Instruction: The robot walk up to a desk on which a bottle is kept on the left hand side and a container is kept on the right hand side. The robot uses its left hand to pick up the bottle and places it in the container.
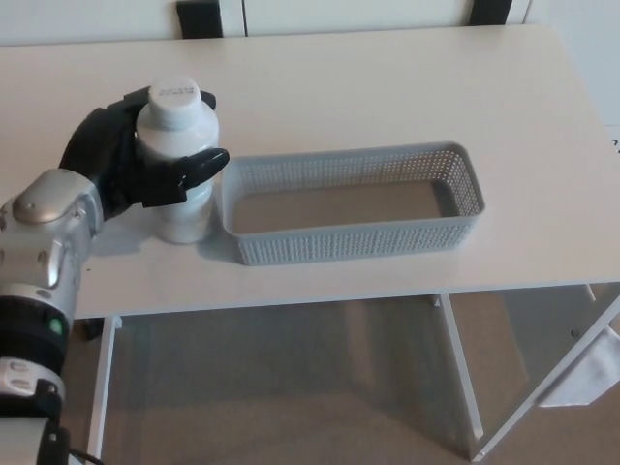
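Observation:
A white bottle (pixel 181 145) with a white cap stands upright in my left hand (pixel 131 165), just left of the grey mesh container (pixel 354 237). The black fingers wrap around the bottle's middle, thumb across its front. The bottle's base hangs close to the white desk (pixel 368 87), near the container's left end; I cannot tell whether it touches the surface. The container is long, rectangular and empty. My right hand does not show.
My silver left forearm (pixel 44 252) reaches over the desk's front left corner. White panels with dark strips stand behind the desk's far edge. Below the front edge are the desk's white legs (pixel 102 387) and the floor.

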`<state>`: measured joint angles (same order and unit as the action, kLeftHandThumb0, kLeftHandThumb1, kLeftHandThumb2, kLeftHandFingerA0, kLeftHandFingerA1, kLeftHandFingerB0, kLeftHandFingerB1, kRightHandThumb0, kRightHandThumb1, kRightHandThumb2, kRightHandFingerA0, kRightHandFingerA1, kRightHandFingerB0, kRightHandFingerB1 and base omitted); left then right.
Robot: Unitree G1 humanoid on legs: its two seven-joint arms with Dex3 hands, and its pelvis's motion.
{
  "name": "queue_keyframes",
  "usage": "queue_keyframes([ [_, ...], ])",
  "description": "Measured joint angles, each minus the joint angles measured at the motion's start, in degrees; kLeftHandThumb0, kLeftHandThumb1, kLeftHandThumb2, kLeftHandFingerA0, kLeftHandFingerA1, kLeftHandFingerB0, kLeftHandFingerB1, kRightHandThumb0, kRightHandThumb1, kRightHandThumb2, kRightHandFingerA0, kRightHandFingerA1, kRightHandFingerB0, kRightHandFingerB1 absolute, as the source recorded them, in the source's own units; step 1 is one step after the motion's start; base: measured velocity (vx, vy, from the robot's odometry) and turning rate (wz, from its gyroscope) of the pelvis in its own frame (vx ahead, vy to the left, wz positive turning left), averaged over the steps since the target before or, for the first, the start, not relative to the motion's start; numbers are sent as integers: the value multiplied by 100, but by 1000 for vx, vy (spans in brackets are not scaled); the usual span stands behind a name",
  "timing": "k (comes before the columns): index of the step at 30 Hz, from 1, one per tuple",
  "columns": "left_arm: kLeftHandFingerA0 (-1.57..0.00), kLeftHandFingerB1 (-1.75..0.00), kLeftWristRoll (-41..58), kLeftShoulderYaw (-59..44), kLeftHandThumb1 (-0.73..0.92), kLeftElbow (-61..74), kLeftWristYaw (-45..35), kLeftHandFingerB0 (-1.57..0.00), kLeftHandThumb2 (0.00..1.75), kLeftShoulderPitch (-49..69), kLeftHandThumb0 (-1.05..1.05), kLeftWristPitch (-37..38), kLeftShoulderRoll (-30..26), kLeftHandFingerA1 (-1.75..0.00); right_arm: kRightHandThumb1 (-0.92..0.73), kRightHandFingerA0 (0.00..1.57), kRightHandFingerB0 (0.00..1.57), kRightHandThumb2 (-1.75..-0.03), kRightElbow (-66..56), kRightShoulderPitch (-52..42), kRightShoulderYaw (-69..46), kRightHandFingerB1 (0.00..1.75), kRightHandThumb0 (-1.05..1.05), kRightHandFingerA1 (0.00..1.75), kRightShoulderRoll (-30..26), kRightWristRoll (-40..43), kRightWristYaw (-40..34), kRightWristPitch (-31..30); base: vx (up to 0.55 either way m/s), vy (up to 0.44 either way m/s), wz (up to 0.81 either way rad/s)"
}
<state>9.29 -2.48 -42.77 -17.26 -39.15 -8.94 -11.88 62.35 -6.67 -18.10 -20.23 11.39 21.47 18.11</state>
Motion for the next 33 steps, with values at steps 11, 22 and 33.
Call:
queue_keyframes([
  [11, -86, -101, -171, -138, 83, 1052, 576, -76, 64, 384, -22, 86, 173, -163, -24, 99, 82, -58, -5, 84, 153, 49, -53, 53, -37, -116, -84, 3, 0, 0, 0],
  [22, -84, -100, -8, -235, 81, 2609, 640, -77, 66, 382, -16, -333, 605, -163, -28, 102, 86, -50, -19, 100, 170, 46, -45, 50, -37, -193, -97, 12, 0, 0, 0],
  [33, -83, -100, 56, 302, 80, 3947, 835, -79, 68, 198, -15, -1097, 1377, -156, -27, 101, 85, -50, -74, 105, 160, 46, -41, 51, -37, -195, -69, 0, 0, 0, 0],
])
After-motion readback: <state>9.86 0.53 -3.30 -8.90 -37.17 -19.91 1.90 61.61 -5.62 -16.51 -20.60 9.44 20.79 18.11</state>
